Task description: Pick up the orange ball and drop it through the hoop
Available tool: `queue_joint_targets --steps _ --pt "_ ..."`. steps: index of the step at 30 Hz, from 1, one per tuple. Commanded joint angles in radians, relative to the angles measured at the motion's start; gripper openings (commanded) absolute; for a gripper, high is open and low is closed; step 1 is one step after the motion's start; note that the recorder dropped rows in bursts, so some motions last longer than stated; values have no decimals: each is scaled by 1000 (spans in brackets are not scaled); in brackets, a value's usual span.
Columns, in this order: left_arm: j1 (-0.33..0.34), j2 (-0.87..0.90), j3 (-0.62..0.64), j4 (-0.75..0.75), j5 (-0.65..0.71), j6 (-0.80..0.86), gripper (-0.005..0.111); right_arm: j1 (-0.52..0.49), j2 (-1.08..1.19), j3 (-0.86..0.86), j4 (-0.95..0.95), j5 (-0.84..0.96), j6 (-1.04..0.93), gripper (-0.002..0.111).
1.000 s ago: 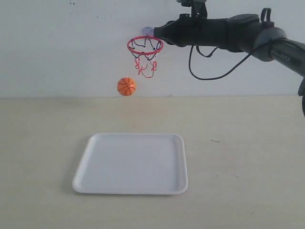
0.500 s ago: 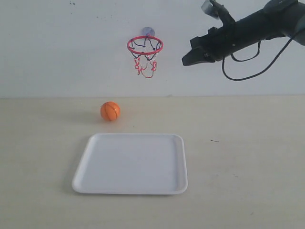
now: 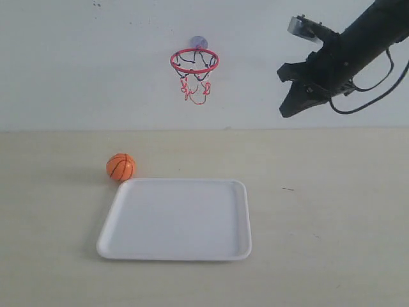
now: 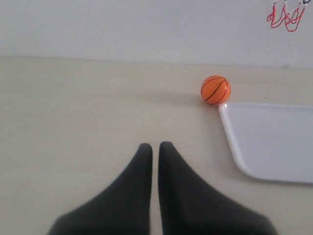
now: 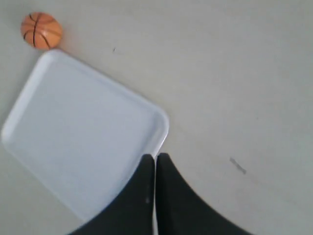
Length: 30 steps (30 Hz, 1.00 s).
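We see the orange ball (image 3: 121, 167) rolling left and nearer across the pale surface (image 3: 332, 211), right at the far left corner of the white tray (image 3: 179, 217) in the exterior view. We cannot tell whether it touches the rim. Being round, it has no long axis and points no way. Its black seams curve across the side facing us.

Above it and to the right, the hoop (image 3: 194, 61) sits on the white wall (image 3: 77, 64) by a bluish suction cup. Its red ring lies level with the opening upward, and the black and red net hangs straight down. Nothing is in the ring or the net.

The right claw (image 3: 285, 112) hangs in the air right of the hoop, tips slanting down, well apart from the ball. In its wrist view the two dark fingers lie pressed together with nothing between them.

The left claw (image 4: 155, 146) is low over the surface with only a thin slit between its fingers, empty, and the ball is ahead of it.
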Motion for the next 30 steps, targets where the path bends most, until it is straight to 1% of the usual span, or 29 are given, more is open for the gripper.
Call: queue_joint_targets --steps 1,5,8,11,20,24,25,27,30 --pt "1 -3 3 -6 -7 -8 4 -1 -221 303 11 11 -31 0" --pt "1 -3 3 -6 -5 -8 4 -1 -382 509 28 11 -27 0" --pt "1 -3 3 -6 -5 -8 4 -1 -451 572 28 11 -27 0" --pt "1 -3 3 -6 -5 -8 4 -1 -487 580 28 11 -29 0" --pt "1 -3 3 -6 -5 -8 4 -1 -489 580 12 11 -29 0" --pt "1 -3 3 -6 -5 -8 4 -1 -557 580 20 11 -35 0" --pt "1 -3 3 -6 -5 -8 4 -1 -587 587 22 -13 -35 0" --pt "1 -3 3 -6 -5 -8 4 -1 -659 618 40 -117 -33 0" --pt "1 -3 3 -6 -5 -8 4 -1 -800 726 109 -341 -34 0"
